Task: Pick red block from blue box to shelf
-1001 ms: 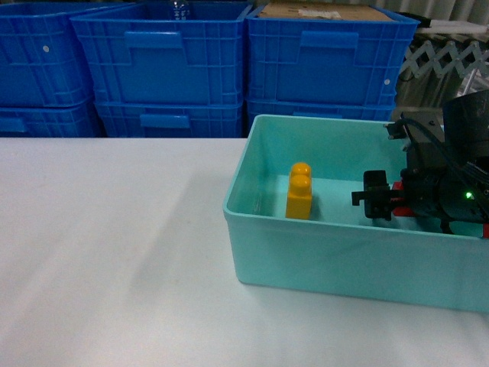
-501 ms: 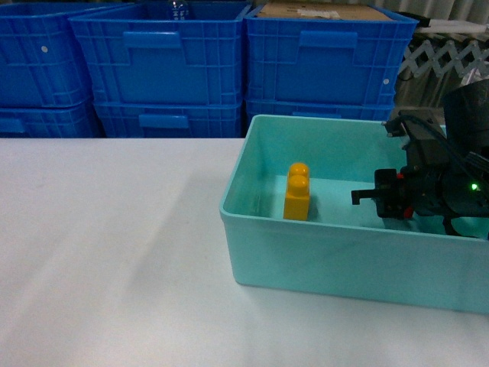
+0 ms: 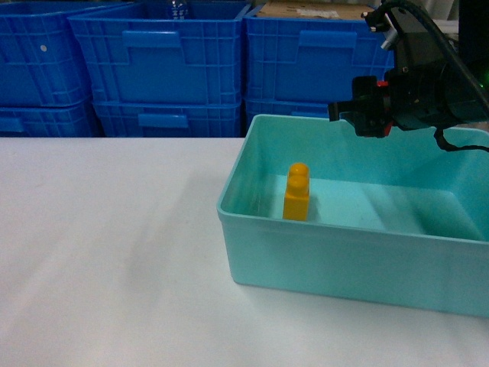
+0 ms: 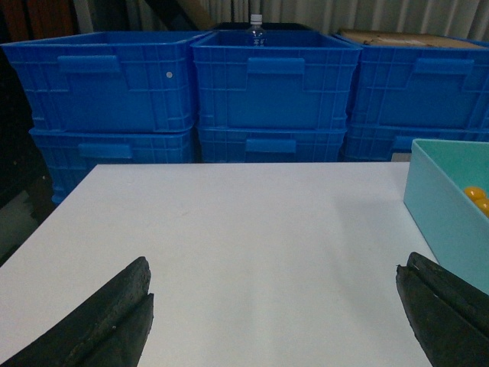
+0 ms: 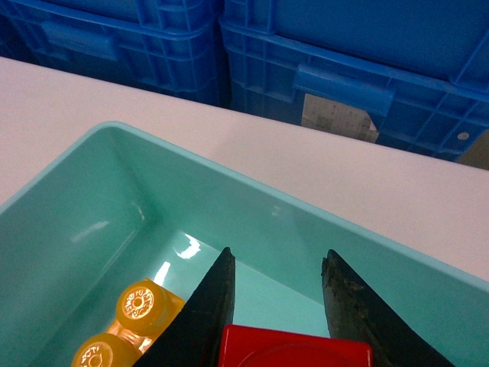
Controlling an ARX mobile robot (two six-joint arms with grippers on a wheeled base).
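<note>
**A:** Status on the right gripper (image 3: pixel 365 116)?

**B:** It's above the far rim of the blue box (image 3: pixel 252 147), clear of the interior. The fingers are closed down onto the red block (image 5: pixel 294 356); in the right wrist view the block sits pinched between the two tips at the bottom edge of frame. In the head view I only get a sliver of red at the jaws, so take the grip depth as probable, not confirmed.

**A:** Why that high?

**B:** My read is wall clearance. The box walls are tall relative to the block, so it has to be above the rim before any sideways travel.

**A:** Anything left in the box?

**B:** Just the yellow block (image 3: pixel 296 192), upright on the floor near the left wall, well apart from the gripper. It's not the target, so it's left alone.

**A:** Left arm?

**B:** Parked. The left gripper (image 4: pixel 275 325) is spread wide, holding nothing, over the bare white table (image 3: pixel 107 252) and aimed at the stacked blue crates (image 4: pixel 271 95). Likely kept clear so it doesn't crowd the carry.

**A:** Shelf?

**B:** Not visible in any view. Next step probably needs a turn or base move to find it. Main risk is the block slipping if the pinch is shallow.
</note>
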